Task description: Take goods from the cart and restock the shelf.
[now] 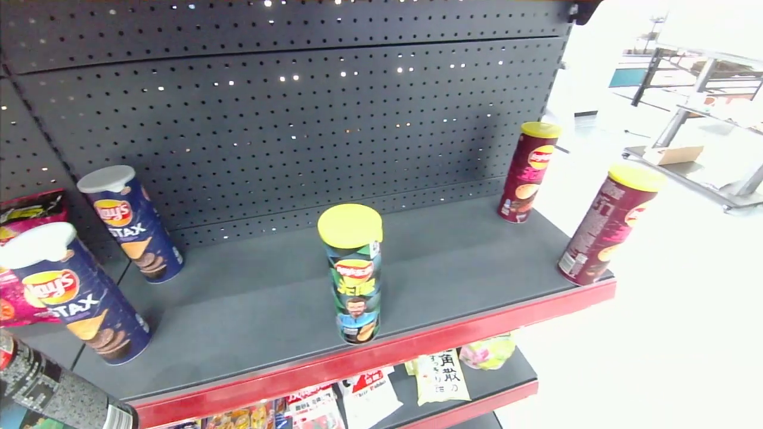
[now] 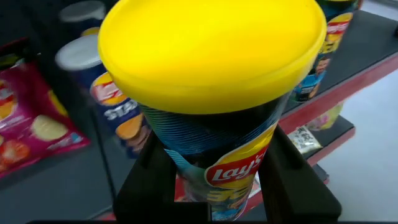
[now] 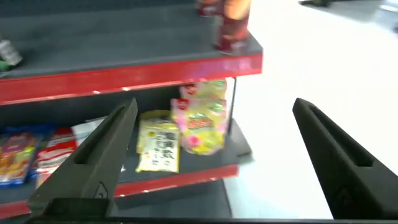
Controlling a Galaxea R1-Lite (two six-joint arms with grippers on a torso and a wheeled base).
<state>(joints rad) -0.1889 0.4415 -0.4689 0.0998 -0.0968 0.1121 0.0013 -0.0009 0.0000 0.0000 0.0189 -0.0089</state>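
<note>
Yellow-lidded can is clamped in the left gripper's fingers, before the shelf's left end; five tubes stand stocked. Right gripper fingers gape wide, empty. Placing remains.

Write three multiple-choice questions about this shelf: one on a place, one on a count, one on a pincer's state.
1. Where on the grey shelf stands the green can? A. middle, near the front. B. far left end. C. far right end.
2. How many maroon cans stand there? A. one. B. two. C. four.
3. The left pincer is: A. open, empty. B. shut on nothing. C. shut on a yellow-lidded can.
Key: 1 A, beside the red edge; 2 B, both at the right end; 3 C, it clamps the can's body.
</note>
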